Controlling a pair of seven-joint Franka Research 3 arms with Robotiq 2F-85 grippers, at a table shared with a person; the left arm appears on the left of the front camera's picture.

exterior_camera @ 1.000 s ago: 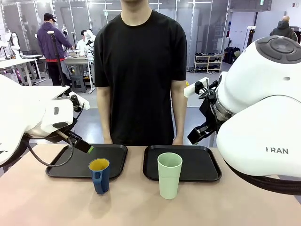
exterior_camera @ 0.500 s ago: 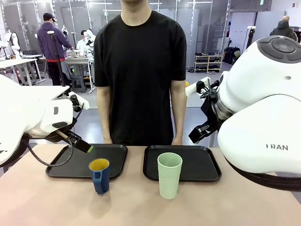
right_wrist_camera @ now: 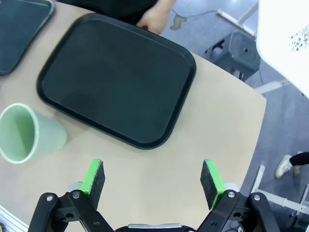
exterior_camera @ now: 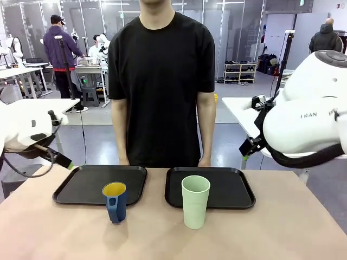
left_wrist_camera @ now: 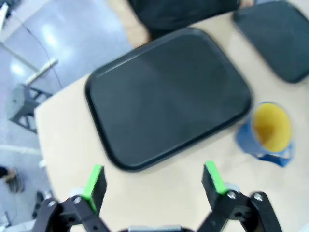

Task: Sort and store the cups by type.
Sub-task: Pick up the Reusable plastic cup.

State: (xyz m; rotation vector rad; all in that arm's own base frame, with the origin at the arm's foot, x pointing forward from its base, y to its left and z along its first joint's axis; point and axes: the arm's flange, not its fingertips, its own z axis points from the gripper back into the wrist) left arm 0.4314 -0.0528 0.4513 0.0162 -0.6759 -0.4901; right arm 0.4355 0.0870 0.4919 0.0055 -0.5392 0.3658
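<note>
So, nothing is stored yet. Left gripper (left_wrist_camera: 154,178) hangs over the left end of the counter (exterior_camera: 282,227), fingers spread, holding nothing. Left tray (exterior_camera: 87,184) is bare. Dark blue mug (exterior_camera: 115,203) stands upright on the counter just in front of it, not on it. Mint-green tumbler (exterior_camera: 195,203) likewise stands upright on the counter, by the near edge of the right tray (exterior_camera: 230,187), also bare. Right gripper (right_wrist_camera: 152,178) hovers on that side, fingers spread, empty. Left to do, I'd say: both picks and both placements, probably one cup per tray.
</note>
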